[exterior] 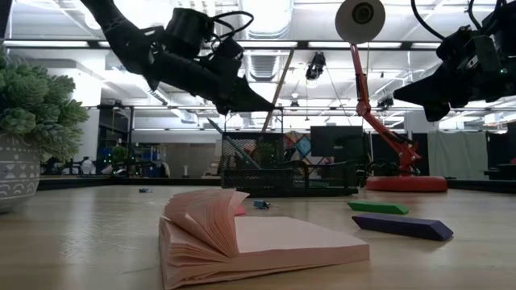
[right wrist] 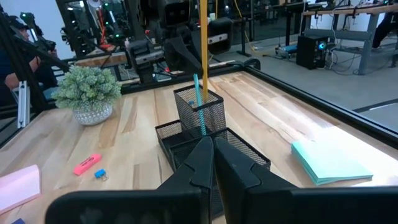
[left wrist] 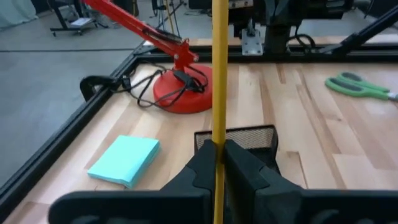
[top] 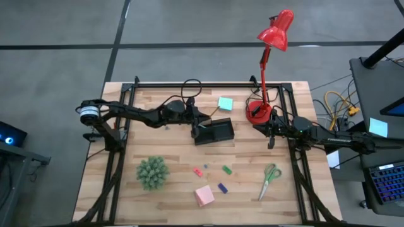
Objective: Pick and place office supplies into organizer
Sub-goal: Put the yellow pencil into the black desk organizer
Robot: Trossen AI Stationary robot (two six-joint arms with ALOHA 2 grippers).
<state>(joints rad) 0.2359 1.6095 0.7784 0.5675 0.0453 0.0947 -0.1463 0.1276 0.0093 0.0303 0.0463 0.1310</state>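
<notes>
- The left tool (left wrist: 219, 163) is clamped on the long yellow pencil (left wrist: 219, 68), poised above the black mesh organizer (top: 213, 132) near the middle of the worktop (top: 303, 208); a tilt at release could send it outside the tall cup.
- It may knock the thin teal pen (right wrist: 199, 104) already standing there.
- The right tool (right wrist: 213, 155), fingers together and empty, hovers near the red lamp's base.

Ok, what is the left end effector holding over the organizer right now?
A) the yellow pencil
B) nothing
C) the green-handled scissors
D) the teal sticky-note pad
A: the left end effector is shut on the yellow pencil, held upright above the organizer; the scissors and teal sticky-note pad lie on the table.
</notes>
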